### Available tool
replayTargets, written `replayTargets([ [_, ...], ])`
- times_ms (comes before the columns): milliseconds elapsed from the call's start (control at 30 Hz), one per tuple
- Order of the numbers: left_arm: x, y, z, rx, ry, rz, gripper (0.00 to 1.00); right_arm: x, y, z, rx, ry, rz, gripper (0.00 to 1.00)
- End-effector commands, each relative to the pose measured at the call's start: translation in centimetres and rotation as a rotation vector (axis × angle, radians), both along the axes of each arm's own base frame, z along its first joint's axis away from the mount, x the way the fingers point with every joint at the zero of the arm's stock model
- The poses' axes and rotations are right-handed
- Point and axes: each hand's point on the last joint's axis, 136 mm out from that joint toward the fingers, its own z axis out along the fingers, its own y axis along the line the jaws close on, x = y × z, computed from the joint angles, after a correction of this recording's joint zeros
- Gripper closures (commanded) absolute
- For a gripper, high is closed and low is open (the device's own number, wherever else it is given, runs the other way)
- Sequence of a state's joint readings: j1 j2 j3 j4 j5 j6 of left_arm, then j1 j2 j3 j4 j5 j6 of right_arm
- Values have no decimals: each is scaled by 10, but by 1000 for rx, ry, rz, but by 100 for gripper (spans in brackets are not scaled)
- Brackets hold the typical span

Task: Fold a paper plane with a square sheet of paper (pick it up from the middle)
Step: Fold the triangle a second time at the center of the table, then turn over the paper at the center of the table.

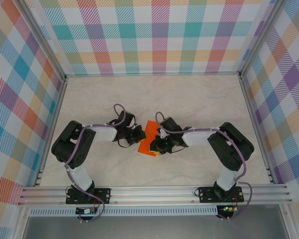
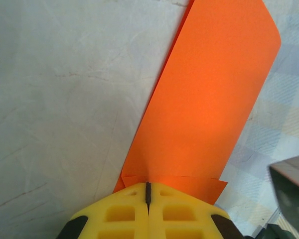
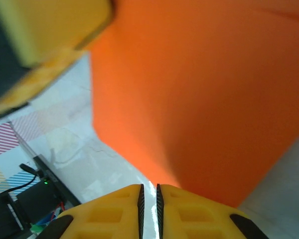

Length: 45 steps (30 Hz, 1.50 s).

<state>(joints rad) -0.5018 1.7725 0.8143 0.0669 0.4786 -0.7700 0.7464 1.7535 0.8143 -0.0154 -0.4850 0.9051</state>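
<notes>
My left fingers [image 2: 139,193] are pressed fully together, pinching the near end of the bright orange folded paper plane [image 2: 209,99], which sits between my two arms over the middle of the pale marbled tabletop [image 2: 55,99]. My right fingers [image 3: 134,196] stand barely parted at the sheet's edge, a thin slit between them.

Pale marbled table [image 1: 189,94], closed in on three sides by checked walls [image 1: 154,35]. Along the near edge, a metal rail [image 1: 154,194].
</notes>
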Motion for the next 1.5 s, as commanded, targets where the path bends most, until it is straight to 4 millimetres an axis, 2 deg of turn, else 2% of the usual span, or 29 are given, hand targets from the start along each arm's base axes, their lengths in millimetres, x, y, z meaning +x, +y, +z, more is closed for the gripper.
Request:
replayTargets([
  [0,-15,23,-31,115,82,52,100,-18,-9,-12,-16,49,19,83],
  [133,-14,22,-30,110,85,56,100,-33,-29,-21,-80,50,33,83],
  [333,-15,21,-27,104,96,80,100,-39,-41,-11,-82,16,27,83],
  [467,-20,18,-22,86,96,113,100,-24,-55,2,-115,-42,-41,79],
  [600,-22,18,-11,88,66,143,100,2,-69,12,-134,-67,-158,67],
  [700,-22,21,-4,97,46,162,100,20,-61,17,-85,-63,-196,62],
  [833,-19,21,3,111,23,149,100,36,-40,22,-19,-49,-198,61],
  [967,-17,20,6,112,17,139,100,47,-29,19,-8,-44,-191,62],
  [1333,-16,19,4,121,17,125,100,53,-11,14,46,-21,-142,62],
  [1467,-15,19,5,118,15,123,100,52,-4,16,72,-21,-108,67],
])
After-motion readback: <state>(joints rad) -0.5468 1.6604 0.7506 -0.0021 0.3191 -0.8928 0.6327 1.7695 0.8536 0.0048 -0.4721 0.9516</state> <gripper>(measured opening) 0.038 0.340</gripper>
